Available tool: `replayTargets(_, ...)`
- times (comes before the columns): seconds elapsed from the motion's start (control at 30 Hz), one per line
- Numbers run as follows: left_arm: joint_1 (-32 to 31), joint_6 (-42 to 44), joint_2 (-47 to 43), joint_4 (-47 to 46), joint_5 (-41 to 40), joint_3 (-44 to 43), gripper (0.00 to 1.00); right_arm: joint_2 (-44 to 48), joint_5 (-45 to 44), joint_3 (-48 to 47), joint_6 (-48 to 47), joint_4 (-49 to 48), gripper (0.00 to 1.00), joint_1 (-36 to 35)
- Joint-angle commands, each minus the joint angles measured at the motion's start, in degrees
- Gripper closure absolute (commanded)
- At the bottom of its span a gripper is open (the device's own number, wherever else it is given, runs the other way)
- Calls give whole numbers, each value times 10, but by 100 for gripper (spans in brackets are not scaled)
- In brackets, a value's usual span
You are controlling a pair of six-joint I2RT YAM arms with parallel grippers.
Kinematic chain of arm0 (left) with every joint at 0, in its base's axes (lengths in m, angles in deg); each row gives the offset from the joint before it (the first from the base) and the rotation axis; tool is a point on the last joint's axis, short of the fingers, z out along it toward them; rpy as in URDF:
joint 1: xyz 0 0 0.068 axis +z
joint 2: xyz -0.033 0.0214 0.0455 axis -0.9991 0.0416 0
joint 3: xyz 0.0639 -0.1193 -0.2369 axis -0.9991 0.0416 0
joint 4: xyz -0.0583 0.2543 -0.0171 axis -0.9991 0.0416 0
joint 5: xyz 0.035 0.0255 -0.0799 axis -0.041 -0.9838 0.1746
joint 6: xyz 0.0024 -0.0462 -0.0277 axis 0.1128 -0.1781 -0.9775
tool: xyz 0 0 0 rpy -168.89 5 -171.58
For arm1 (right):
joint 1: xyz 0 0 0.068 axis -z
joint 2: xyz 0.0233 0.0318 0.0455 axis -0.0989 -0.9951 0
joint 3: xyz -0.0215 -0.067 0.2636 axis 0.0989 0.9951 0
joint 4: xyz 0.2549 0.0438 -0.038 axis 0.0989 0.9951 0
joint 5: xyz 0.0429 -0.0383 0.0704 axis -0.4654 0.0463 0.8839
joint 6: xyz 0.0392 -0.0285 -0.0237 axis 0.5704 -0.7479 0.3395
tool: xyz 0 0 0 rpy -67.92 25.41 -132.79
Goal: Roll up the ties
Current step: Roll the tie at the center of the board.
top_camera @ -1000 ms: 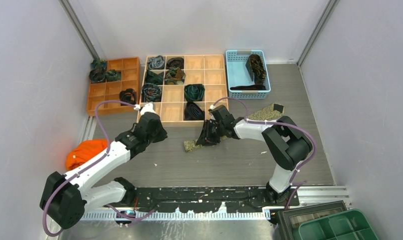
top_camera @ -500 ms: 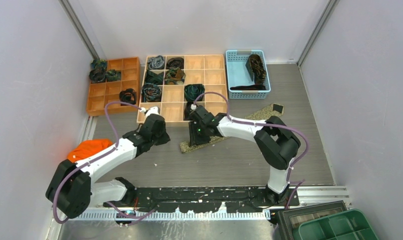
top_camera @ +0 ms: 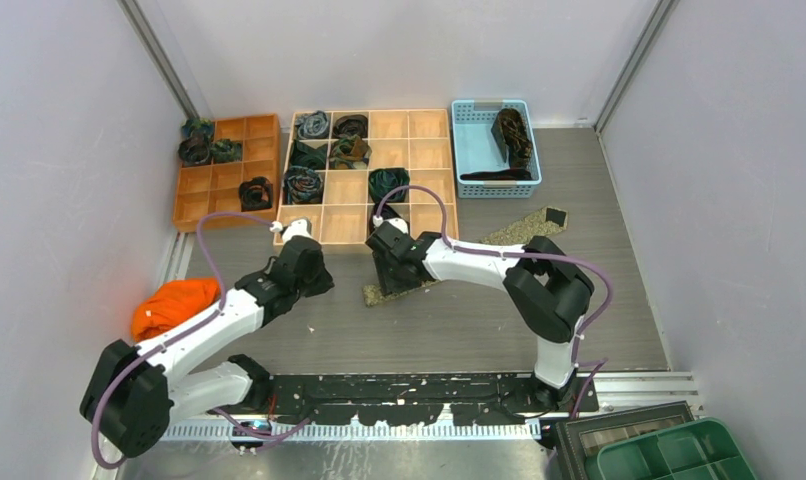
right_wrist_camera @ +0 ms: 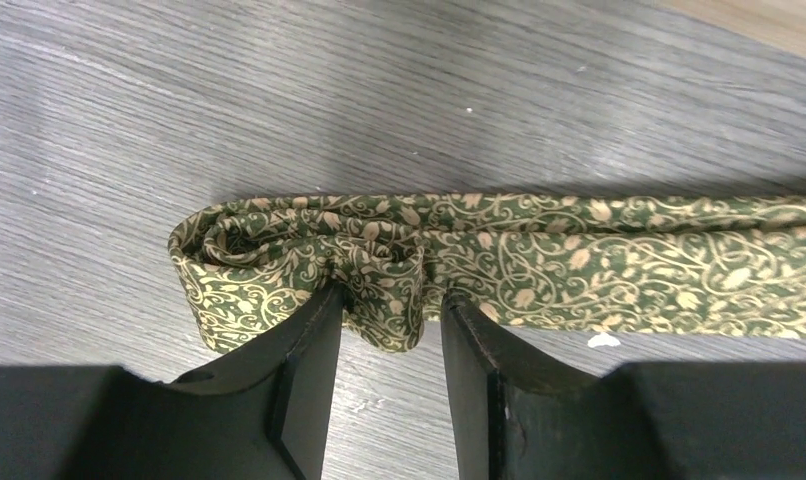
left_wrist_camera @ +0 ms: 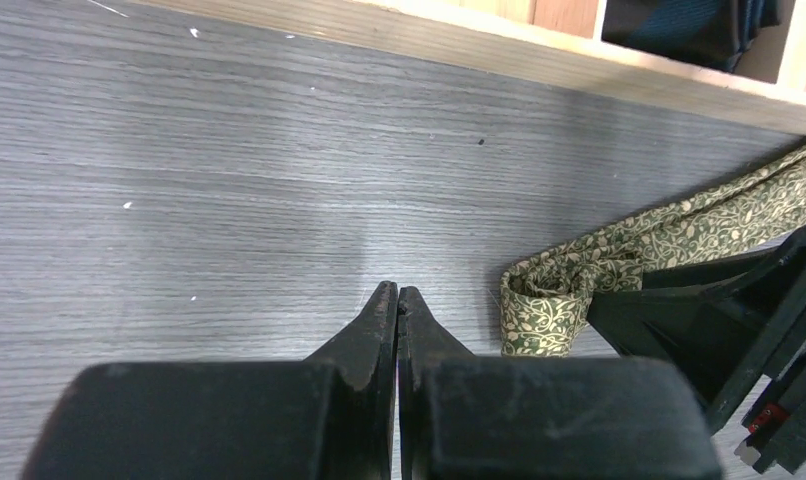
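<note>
The olive-gold tie (top_camera: pixel 509 232) lies as a long strip on the grey table, with its left end folded into a loose loop (right_wrist_camera: pixel 229 265). My right gripper (right_wrist_camera: pixel 389 296) is part open around a fold of this tie at the looped end; in the top view it (top_camera: pixel 387 284) is just in front of the wooden grid box. My left gripper (left_wrist_camera: pixel 397 292) is shut and empty, a little left of the looped end (left_wrist_camera: pixel 544 300), not touching it. In the top view it (top_camera: pixel 316 281) is left of the tie. Other coiled ties (top_camera: pixel 304 183) sit in the box compartments.
The wooden grid box (top_camera: pixel 419 125) stands behind the grippers, with an orange tray (top_camera: pixel 229 180) on its left. A blue basket (top_camera: pixel 471 140) at the back right holds a dark tie (top_camera: pixel 514 135). An orange cloth (top_camera: pixel 174 305) lies at the left, a green bin (top_camera: pixel 679 455) at the front right.
My right gripper has turned over the olive-gold tie, and the tie's left end has gathered into a loop. My left gripper has shifted slightly and stays shut.
</note>
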Motion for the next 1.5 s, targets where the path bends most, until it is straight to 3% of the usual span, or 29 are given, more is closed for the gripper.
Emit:
replayTargets(0.0,0,-17,-52,38,-48,-16,100,58,-66,-11,-10,18,53,-9)
replayTargets(0.27,1,-32,-199,175,-139,-46,100,116,-106,-23,-4,51,51,-54)
replayTargets(0.5,1,-27,-295,242,-180,-70,100,53,-134,-89,-3,72,46,-112)
replayTargets(0.83,2,-20,-310,266,-190,-76,100,-62,-180,-187,-20,126,38,-134)
replayTargets(1.47,1,-6,-306,255,-191,-68,100,-154,-206,-211,-8,156,41,-129)
